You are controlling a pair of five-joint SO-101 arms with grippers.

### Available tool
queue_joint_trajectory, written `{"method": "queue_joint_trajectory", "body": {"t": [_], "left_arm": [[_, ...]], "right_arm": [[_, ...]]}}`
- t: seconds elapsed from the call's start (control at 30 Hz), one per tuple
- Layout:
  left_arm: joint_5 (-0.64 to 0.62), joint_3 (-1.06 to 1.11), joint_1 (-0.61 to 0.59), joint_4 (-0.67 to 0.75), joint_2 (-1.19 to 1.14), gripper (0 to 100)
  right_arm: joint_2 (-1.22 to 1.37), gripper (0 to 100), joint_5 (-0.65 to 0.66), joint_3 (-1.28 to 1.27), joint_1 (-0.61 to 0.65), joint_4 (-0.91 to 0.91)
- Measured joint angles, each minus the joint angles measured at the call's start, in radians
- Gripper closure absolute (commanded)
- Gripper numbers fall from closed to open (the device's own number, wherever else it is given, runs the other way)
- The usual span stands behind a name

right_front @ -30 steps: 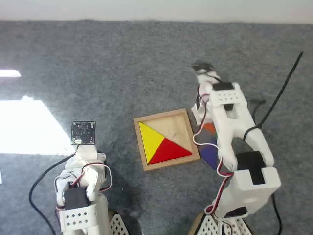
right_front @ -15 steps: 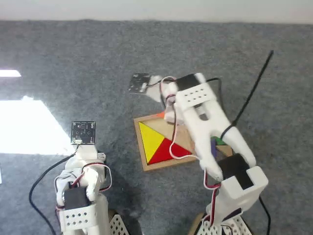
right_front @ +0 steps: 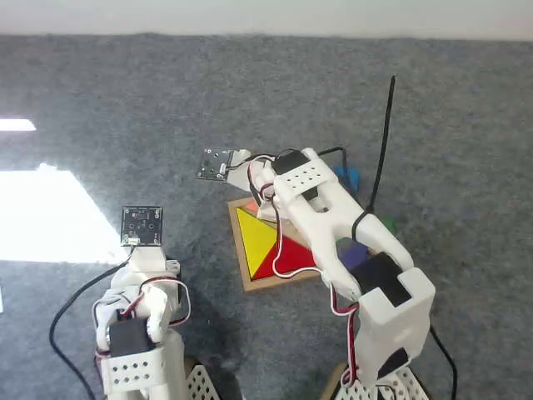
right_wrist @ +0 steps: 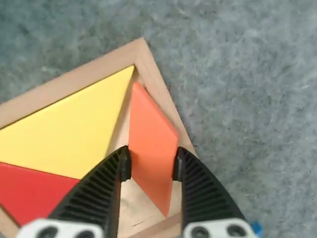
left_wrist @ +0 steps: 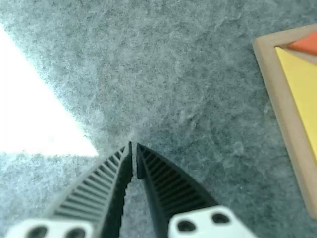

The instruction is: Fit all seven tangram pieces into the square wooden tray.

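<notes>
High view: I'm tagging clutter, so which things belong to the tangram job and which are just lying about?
Job: square wooden tray; yellow triangle; red triangle; orange parallelogram in the right gripper; blue piece, green piece and purple piece loose on the carpet.

Lying about: grey carpet; black cable.

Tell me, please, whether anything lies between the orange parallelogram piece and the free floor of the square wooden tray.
Nothing visible does. The right pincer holds the orange parallelogram piece over bare floor beside the yellow triangle; its edge seems to overlap the wooden tray's rim.
</notes>
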State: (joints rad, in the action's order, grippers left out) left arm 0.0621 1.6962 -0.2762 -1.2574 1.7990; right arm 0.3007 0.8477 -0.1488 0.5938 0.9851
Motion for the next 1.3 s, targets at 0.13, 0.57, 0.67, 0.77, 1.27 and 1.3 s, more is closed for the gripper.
{"method": "queue_joint_trajectory", "body": {"t": [0.13,0.57,0.67,0.77,1.27,1.3], "left_arm": [[0.000,0.000,0.000,0.000,0.000,99],[0.000,0.000,0.000,0.000,0.000,99],[0.000,0.000,0.000,0.000,0.000,99],[0.000,0.000,0.000,0.000,0.000,99],[0.000,0.000,0.000,0.000,0.000,99],[0.000,0.000,0.000,0.000,0.000,99]], "right_arm": [[0.000,98.7,-0.002,0.000,0.006,-0.003],[0.000,85.3,-0.005,0.000,0.008,0.055],[0.000,75.8,-0.005,0.000,0.008,0.069],[0.000,70.7,-0.005,0.000,0.008,0.071],[-0.100,69.9,-0.163,0.040,-0.216,0.106],[-0.100,69.9,-0.163,0.037,-0.215,0.106]]}}
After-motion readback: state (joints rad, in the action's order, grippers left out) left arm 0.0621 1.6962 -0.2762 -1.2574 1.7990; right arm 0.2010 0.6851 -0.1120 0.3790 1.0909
